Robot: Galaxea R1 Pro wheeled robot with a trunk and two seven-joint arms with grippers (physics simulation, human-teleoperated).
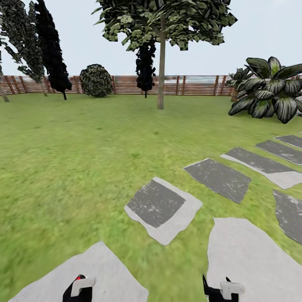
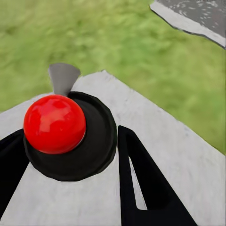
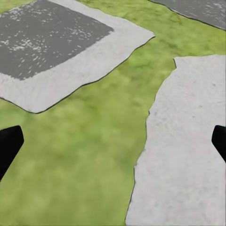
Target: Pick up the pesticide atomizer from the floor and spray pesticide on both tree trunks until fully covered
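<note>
Step in hand: transit across the garden; atomizer appears already in the left end effector, no spraying yet, by my reading.
Left end effector (image 2: 66,155): black fingers (image 2: 141,174) closed around a black-collared object with a glossy red ball top (image 2: 54,123) and a grey nozzle-like tab (image 2: 62,77); judged to be the pesticide atomizer. Its tip also shows at the head view's lower edge (image 1: 78,288).
Right end effector (image 3: 113,141): fingers spread wide apart, nothing between them; below it, grass and a pale paving slab (image 3: 188,141).
Task's thing, location: atomizer held in the left end effector, above a pale slab (image 1: 96,268), off the floor.
Tree (image 1: 161,25): one pale, bare trunk (image 1: 161,71) stands well ahead on the lawn (image 1: 75,159), near the slat fence (image 1: 126,85). Second tree: cannot identify here.
Other plants: dark slim trees (image 1: 52,50), round bush (image 1: 96,80), broad-leaved shrub (image 1: 270,90).
Paving: grey stepping slabs (image 1: 161,207) running off to the right.
Next move calls for: driving on over the lawn to that trunk, then aiming the nozzle at the bark.
Containers: atomizer only; contents not visible.
</note>
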